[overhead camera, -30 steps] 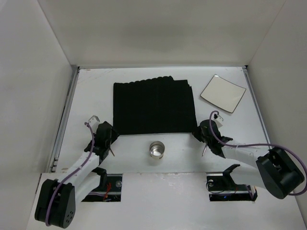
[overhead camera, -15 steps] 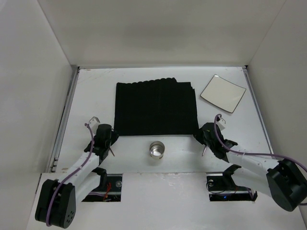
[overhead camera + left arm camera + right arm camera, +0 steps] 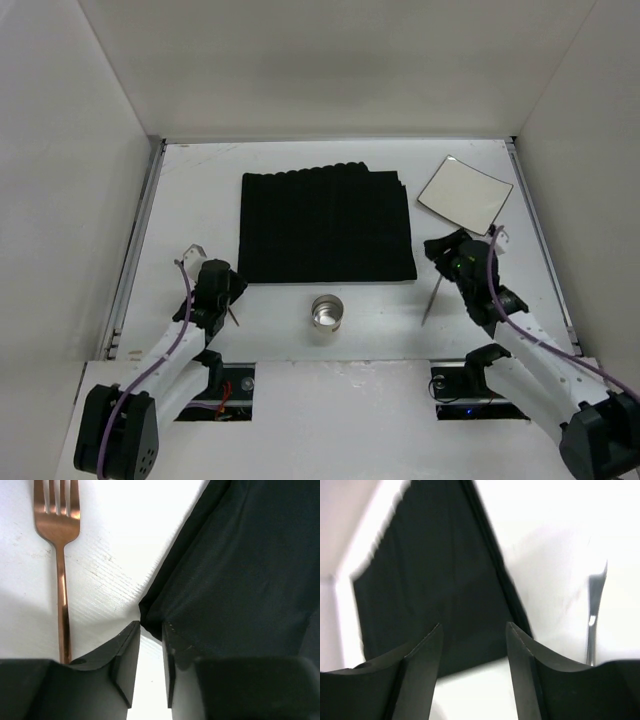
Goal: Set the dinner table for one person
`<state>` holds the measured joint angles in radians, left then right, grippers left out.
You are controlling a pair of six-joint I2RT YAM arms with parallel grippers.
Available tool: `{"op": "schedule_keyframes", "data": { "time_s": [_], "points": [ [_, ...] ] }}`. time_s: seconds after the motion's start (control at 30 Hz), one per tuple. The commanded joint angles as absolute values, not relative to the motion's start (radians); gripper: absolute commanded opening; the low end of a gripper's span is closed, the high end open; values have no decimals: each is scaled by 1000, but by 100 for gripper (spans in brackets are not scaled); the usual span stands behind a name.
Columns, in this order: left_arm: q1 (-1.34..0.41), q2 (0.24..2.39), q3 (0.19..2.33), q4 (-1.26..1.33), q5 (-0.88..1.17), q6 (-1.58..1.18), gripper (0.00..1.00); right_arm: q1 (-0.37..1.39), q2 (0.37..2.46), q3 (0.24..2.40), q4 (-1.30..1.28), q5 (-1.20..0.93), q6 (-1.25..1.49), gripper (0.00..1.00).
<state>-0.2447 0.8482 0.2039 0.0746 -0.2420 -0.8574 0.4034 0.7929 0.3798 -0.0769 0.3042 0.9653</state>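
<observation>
the dinner table (image 3: 190, 200) is a wide, flat, matte white top that fills the floor of the scene, far bigger than anything on it; faint scuffs and a fine grain show on it in the left wrist view; plain white walls (image 3: 330, 70) close it in on the left, far and right sides.

a black ribbed mat (image 3: 327, 225) lies flat over the middle of the table, its near edge roughly straight across; a glossy white square plate (image 3: 465, 192) sits off the mat's far right corner, turned at an angle and apart from the mat; a small metal cup (image 3: 327, 312) stands upright just in front of the mat's near edge, between the two arms.

the left gripper (image 3: 230, 287) is low at the mat's near left corner; its fingers (image 3: 125, 655) stand close, a thin slit of white table showing between them, with the corner of the cloth right at their tips and nothing pinched; a copper fork (image 3: 60, 570) lies on the bare table just left of them, tines pointing away.

the right gripper (image 3: 440, 250) hangs beside the mat's near right corner, fingers (image 3: 422, 655) spread wide and holding nothing; a slim silver utensil (image 3: 432, 300) lies on the table just beside it, blurred in the wrist view.
</observation>
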Motion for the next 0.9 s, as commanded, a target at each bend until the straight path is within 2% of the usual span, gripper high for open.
{"op": "schedule_keyframes", "data": {
  "time_s": [0.0, 0.13, 0.33, 0.6, 0.87],
  "points": [
    [-243, 783, 209, 32, -222, -858, 25, 259, 772, 460, -57, 252, 893, 60],
    [-289, 683, 245, 2, -250, -845, 32, 64, 805, 462, 49, 174, 877, 64],
    [-431, 632, 299, 69, -330, -804, 33, -172, 1039, 477, 244, 39, 910, 60],
    [-652, 828, 324, 337, -494, -750, 35, -320, 1374, 506, 538, -9, 1004, 57],
    [-713, 1035, 325, 517, -497, -732, 36, -381, 1603, 561, 675, -60, 1120, 51]
  ]
}}
